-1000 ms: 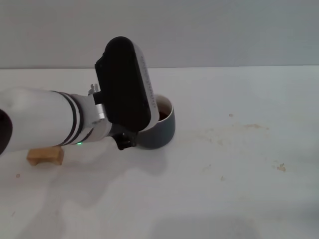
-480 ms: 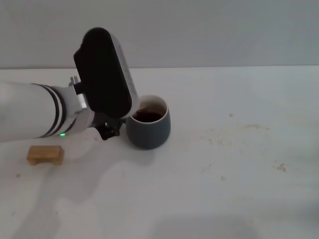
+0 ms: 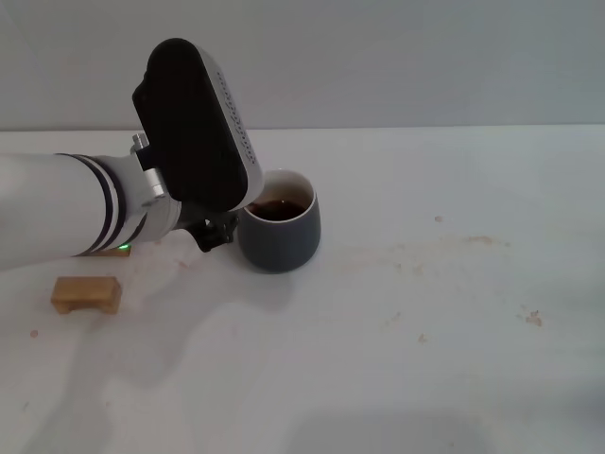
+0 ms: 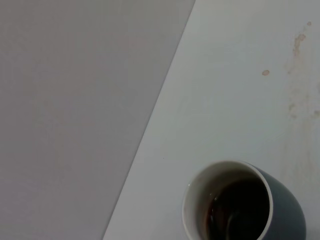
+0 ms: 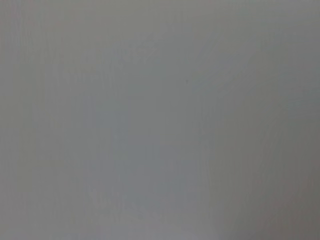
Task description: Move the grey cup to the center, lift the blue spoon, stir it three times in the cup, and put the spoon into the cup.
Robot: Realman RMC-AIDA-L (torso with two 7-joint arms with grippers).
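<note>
The grey cup [image 3: 279, 233] stands upright on the white table [image 3: 454, 359] near the middle, with dark brown liquid inside. It also shows in the left wrist view [image 4: 244, 206], seen from above. My left arm reaches in from the left, and its black wrist housing [image 3: 194, 128] hangs above and just left of the cup. The left gripper's fingers are hidden behind that housing. The cup's handle is hidden. The blue spoon is not in view. My right gripper is out of view; the right wrist view shows only a blank grey surface.
A tan wooden block [image 3: 86, 294] lies on the table at the front left, below my left arm. Faint brown stains [image 3: 473, 241] mark the table right of the cup. A grey wall [image 3: 425, 57] runs behind the table's far edge.
My left arm has moved left and up, mostly off the cup. The cup, half covered before, now shows almost fully and stands a little further left.
</note>
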